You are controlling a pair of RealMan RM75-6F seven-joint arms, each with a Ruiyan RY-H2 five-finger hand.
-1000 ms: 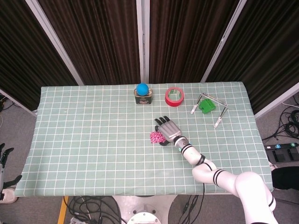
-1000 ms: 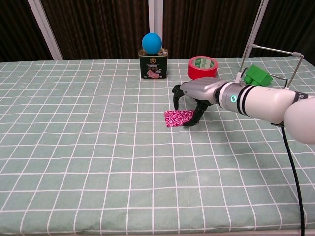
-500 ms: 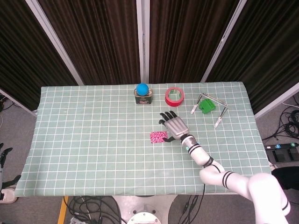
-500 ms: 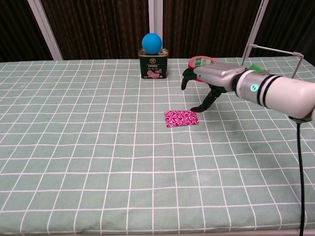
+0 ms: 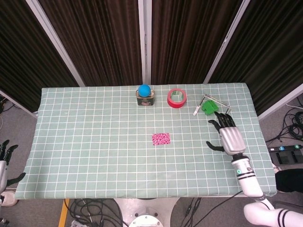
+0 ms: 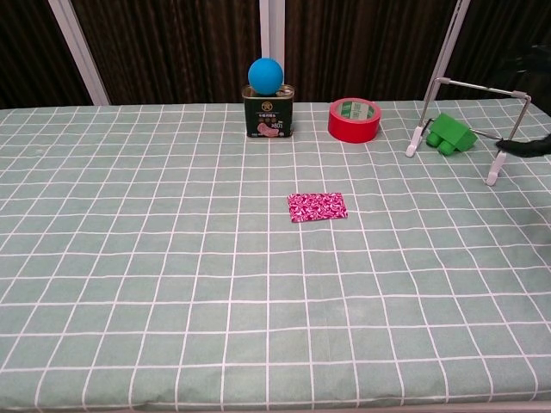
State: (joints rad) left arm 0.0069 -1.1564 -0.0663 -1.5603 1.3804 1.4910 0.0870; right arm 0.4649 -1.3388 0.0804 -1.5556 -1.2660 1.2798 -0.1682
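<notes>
**Right hand spread over the counter's right side, pink packet alone at the middle**

Hovering over the right part of the counter (image 5: 94, 142), the right hand (image 5: 228, 136) shows its back to the head camera, its fingers (image 5: 222, 119) apart and stretched toward the far edge, its thumb out to the left. It holds nothing. The fingertips lie just near of a bent wire frame (image 5: 211, 109) standing on white feet, and a green toy block (image 5: 208, 107) sits inside that frame. In the chest view only a dark tip of the hand shows at the right edge, beside the frame's near foot.

The pink patterned packet (image 5: 161, 138) lies flat on the green checked cloth near the middle of the counter, well apart from the hand and to its left. No hand touches it.

Along the far side, a dark tin can (image 5: 144, 99) stands upright with a blue ball (image 5: 144, 90) resting on its top. Just right of the can lies a roll of red tape (image 5: 176, 98), flat on its side with the hole upward.

The left hand (image 5: 4, 153) shows at the lower left corner of the head view, off the counter and above its level, dark fingers pointing up and apart, with nothing in them.
</notes>
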